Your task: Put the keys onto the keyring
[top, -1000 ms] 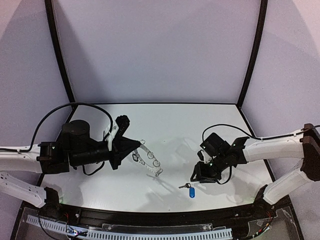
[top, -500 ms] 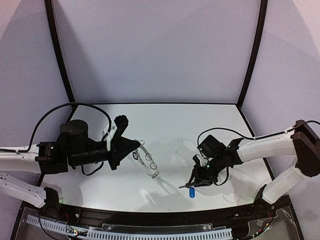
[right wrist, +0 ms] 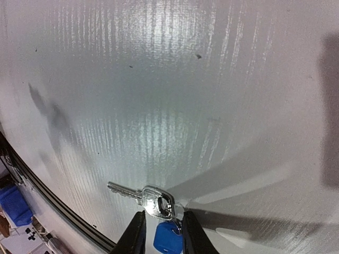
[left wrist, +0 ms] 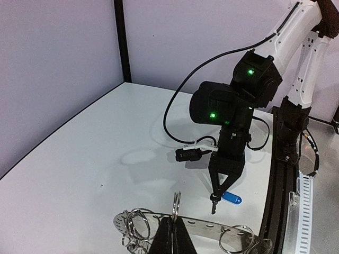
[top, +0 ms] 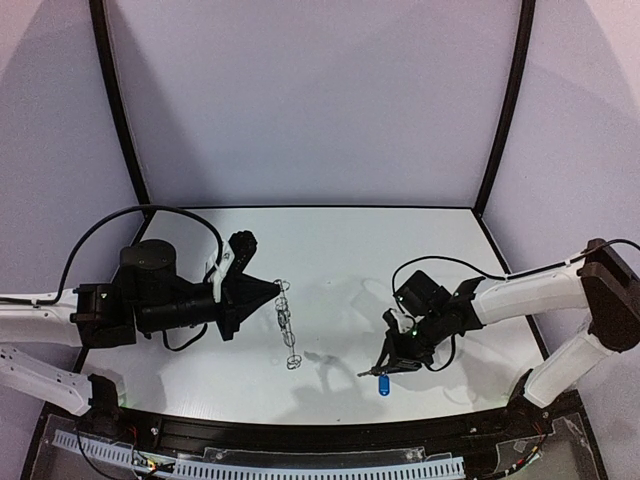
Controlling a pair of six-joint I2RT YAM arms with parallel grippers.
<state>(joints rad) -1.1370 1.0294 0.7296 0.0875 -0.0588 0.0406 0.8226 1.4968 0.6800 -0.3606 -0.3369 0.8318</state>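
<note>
The keyring [top: 286,328], a flat silvery ring with rim holes and wire loops, hangs from my left gripper [top: 274,291]. In the left wrist view that gripper [left wrist: 173,228] is shut on one upright wire loop, and the keyring [left wrist: 212,226] stretches across behind it. A small silver key [right wrist: 126,192] with a blue tag [right wrist: 167,237] lies on the table near the front edge. My right gripper [right wrist: 162,216] is down on it, jaws narrowed onto the key's head. From above, the right gripper [top: 381,366] meets the key [top: 367,373] beside the blue tag [top: 384,385].
The white table [top: 340,250] has black posts at its back corners and a black rail [top: 300,430] along its near edge. A small black wrist camera is mounted on the right gripper. Both arms' cables loop above the table.
The keyring swung from slanting right to hanging straight under my left gripper. My right gripper moved down-left onto the key and its jaws narrowed around it.
</note>
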